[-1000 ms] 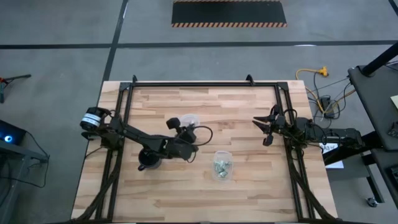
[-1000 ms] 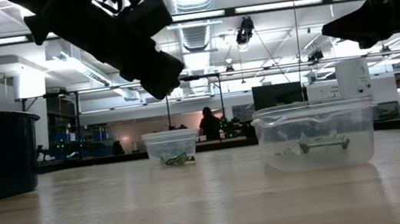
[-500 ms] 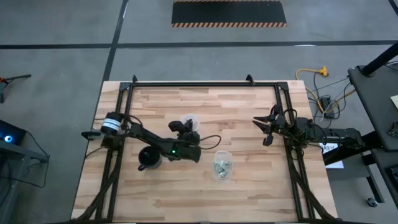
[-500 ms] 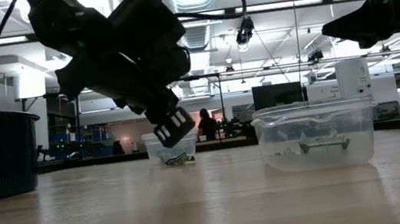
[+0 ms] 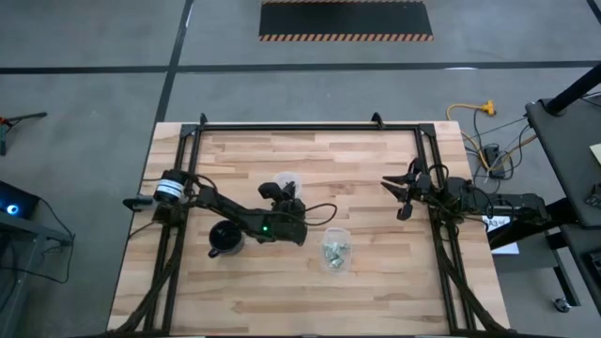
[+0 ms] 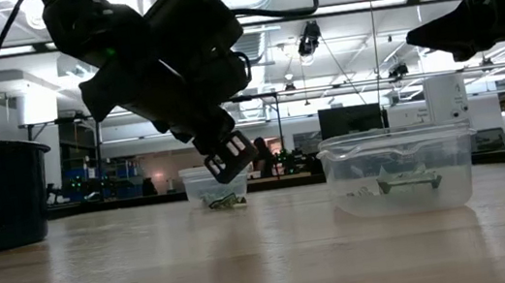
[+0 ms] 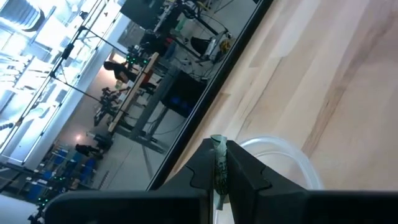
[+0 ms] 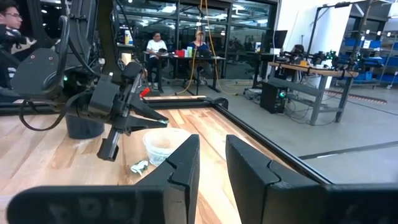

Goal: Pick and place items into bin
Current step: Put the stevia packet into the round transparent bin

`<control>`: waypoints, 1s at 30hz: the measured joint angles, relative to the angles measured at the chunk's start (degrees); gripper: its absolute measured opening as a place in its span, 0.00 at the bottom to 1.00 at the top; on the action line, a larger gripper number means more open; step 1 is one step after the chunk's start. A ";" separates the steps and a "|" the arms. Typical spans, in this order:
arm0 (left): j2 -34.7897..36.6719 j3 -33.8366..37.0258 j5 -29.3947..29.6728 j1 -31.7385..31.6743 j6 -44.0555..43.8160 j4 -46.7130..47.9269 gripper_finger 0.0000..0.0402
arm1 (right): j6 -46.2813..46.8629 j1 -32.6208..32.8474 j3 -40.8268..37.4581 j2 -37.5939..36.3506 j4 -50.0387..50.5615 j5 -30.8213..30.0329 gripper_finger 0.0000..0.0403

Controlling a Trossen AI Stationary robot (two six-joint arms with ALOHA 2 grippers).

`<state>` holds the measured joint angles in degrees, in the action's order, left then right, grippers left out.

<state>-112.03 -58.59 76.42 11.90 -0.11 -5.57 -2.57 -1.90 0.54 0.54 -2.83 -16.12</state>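
My left gripper (image 5: 279,191) hangs over the table's middle, beside a small clear tub (image 5: 288,180). It is shut on a tiny pale green piece (image 7: 217,167). The tub's rim (image 7: 281,154) shows beyond the fingertips. Another pale piece (image 6: 226,202) lies on the table in front of this tub (image 6: 216,183). A second, nearer clear tub (image 5: 335,250) holds several pale pieces (image 6: 405,182). My right gripper (image 5: 399,194) waits open at the table's right edge. My left gripper pinches the pale green piece (image 7: 218,163) between its two fingertips (image 7: 239,163). The fingers (image 6: 228,154) point nearly level. The piece is lifted clear of the table, and its end pokes out past the fingertips.
A black mug (image 5: 223,239) stands on the table under the left arm, near the left side. Black rails (image 5: 310,128) frame the tabletop. Bare wood lies along the near edge and between the tubs and the right gripper. People sit in the room beyond the table.
My left gripper has come down a little beside the small clear tub, its fingers nearly level. The left arm has reached farther toward the table's right. The tubs, the mug and the right arm have stayed put.
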 joint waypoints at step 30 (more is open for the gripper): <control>0.07 -0.08 -0.04 0.06 -0.93 0.05 0.44 | 0.00 0.00 0.00 0.02 -0.01 -0.02 0.17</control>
<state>-111.96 -58.67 76.38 11.96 -1.05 -5.51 -2.57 -1.90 0.54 0.56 -2.84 -16.14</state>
